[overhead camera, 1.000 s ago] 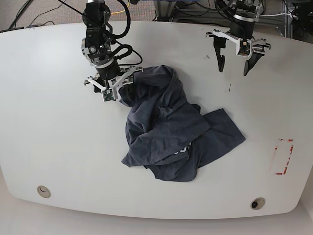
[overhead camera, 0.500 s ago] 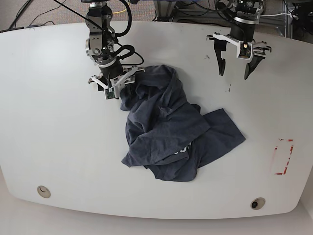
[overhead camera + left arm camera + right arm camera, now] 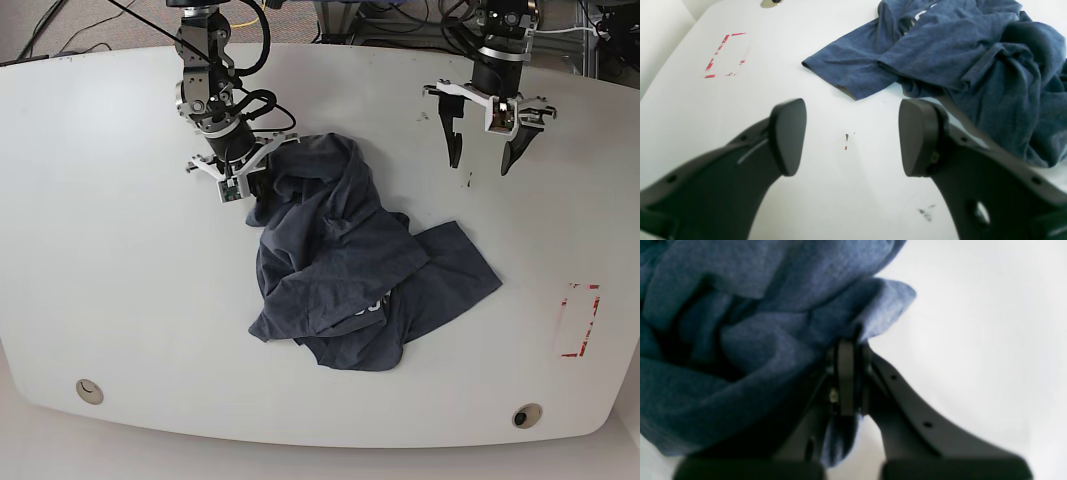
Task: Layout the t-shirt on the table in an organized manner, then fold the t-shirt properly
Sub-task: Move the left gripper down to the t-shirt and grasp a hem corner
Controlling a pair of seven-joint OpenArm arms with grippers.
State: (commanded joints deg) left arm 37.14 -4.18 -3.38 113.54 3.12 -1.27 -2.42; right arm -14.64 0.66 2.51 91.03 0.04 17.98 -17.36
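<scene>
Base view first, so you get the whole layout: the t-shirt (image 3: pixel 345 262) is a crumpled dark navy-grey heap sitting around the middle of the table (image 3: pixel 100 250), soft cotton full of ridges and folds, with just a sliver of white lettering peeking out low in the pile. One sleeve-like flap sticks out flat toward the side with the red tape mark (image 3: pixel 577 320), which is a broken rectangular outline well apart from the cloth. You've got 2 small round holes (image 3: pixel 89 391) near the front edge of the smooth white top. Your right gripper (image 3: pixel 243 174) is at the far upper corner of the heap, and the right wrist view shows it pinched tight on a bunched fold of the t-shirt (image 3: pixel 750 340), with the heathered knit weave spilling over and around its dark fingers (image 3: pixel 846 373). Your left gripper (image 3: pixel 481 160) hangs above bare table off to the side of the shirt, its 2 matte black fingers (image 3: pixel 788 135) spread wide with nothing between them, and a few dark specks (image 3: pixel 925 213) and a tiny reddish mark (image 3: pixel 846 141) on the surface below.
</scene>
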